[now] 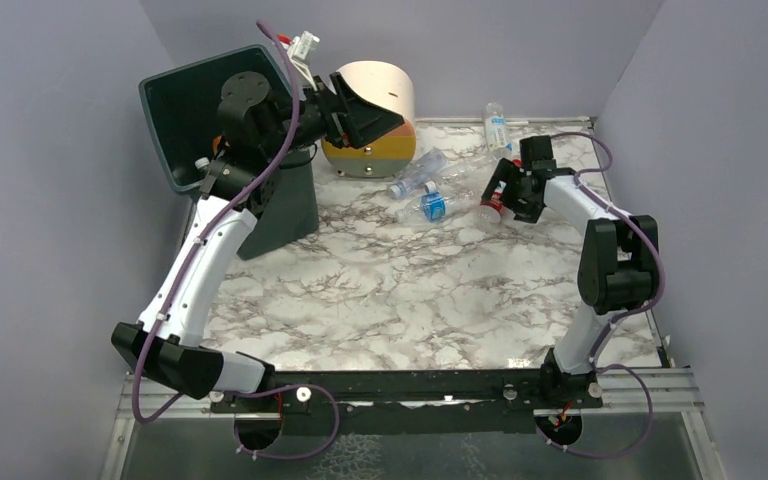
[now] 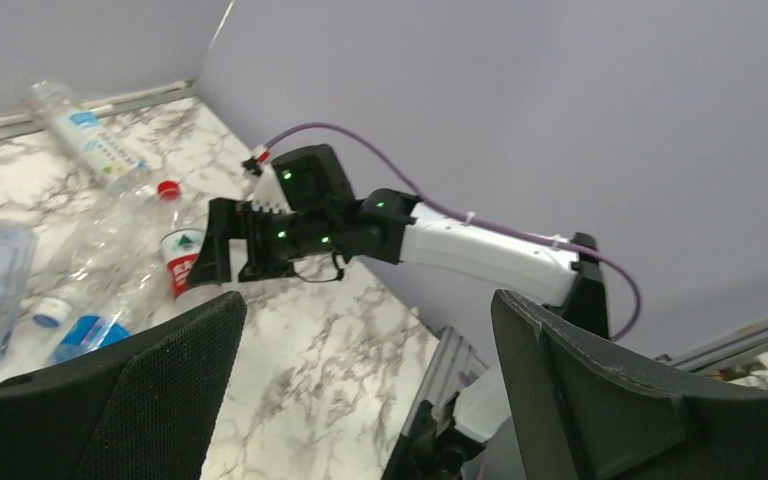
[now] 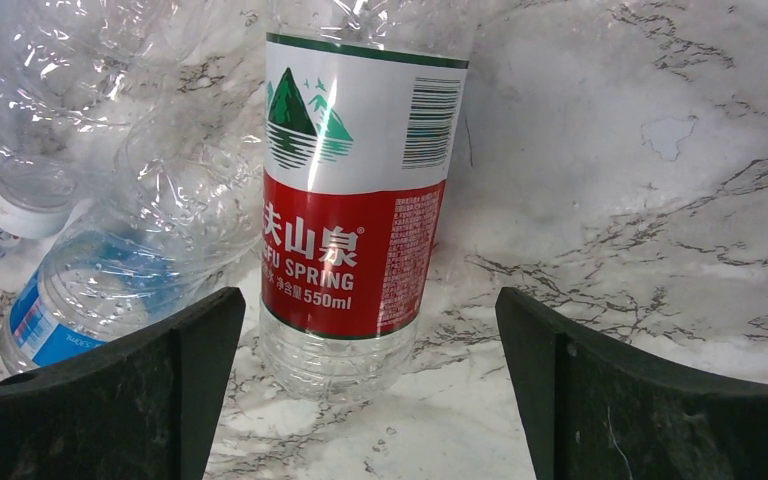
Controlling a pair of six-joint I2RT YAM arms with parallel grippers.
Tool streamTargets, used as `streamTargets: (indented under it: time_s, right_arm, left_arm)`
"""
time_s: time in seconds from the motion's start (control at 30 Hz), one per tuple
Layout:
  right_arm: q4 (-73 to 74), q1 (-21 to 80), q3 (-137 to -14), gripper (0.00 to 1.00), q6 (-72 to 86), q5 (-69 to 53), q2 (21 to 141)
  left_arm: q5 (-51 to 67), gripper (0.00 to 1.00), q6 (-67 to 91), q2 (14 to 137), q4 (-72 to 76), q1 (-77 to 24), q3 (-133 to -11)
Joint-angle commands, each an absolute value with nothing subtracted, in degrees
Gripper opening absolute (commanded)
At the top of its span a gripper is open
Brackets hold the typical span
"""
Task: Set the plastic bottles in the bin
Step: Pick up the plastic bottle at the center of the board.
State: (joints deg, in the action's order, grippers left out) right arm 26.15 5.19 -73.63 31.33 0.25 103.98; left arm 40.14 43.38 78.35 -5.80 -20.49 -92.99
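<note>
The dark green-grey bin [image 1: 175,120] stands at the back left. My left gripper [image 1: 360,110] hangs open and empty beside its rim, in front of the round drawer unit; in its wrist view the left gripper [image 2: 370,390] holds nothing. Several plastic bottles lie at the back middle. A clear red-labelled bottle [image 3: 355,200] lies just ahead of my open right gripper [image 3: 370,380], its base between the fingers' line, untouched. In the top view the right gripper [image 1: 500,195] hovers over this bottle [image 1: 490,208]. A blue-labelled bottle [image 3: 90,290] and crumpled clear bottles [image 1: 420,172] lie to its left.
The round cream, orange and yellow drawer unit [image 1: 380,135] stands right of the bin. Another clear bottle [image 1: 496,125] lies by the back wall. Purple walls close in the marble table [image 1: 390,290] on three sides.
</note>
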Motion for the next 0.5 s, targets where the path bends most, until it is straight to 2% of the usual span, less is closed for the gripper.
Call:
streamTargets:
  time_s: [0.0, 0.33, 0.47]
  right_arm:
    - [23.27, 5.19, -72.55, 0.98, 33.00, -1.23, 104.93]
    - [19.18, 5.25, -68.82, 0.92, 33.25, -4.83, 106.55]
    - [18.26, 5.26, -68.33, 0.85, 33.31, -5.82, 107.68]
  left_arm:
    - [34.16, 0.99, 34.30, 79.05, -12.69, -23.09, -91.95]
    - [32.41, 0.99, 32.98, 80.92, -12.61, -26.64, -91.86]
    - [32.48, 0.99, 32.96, 81.78, -12.61, -27.19, -92.24]
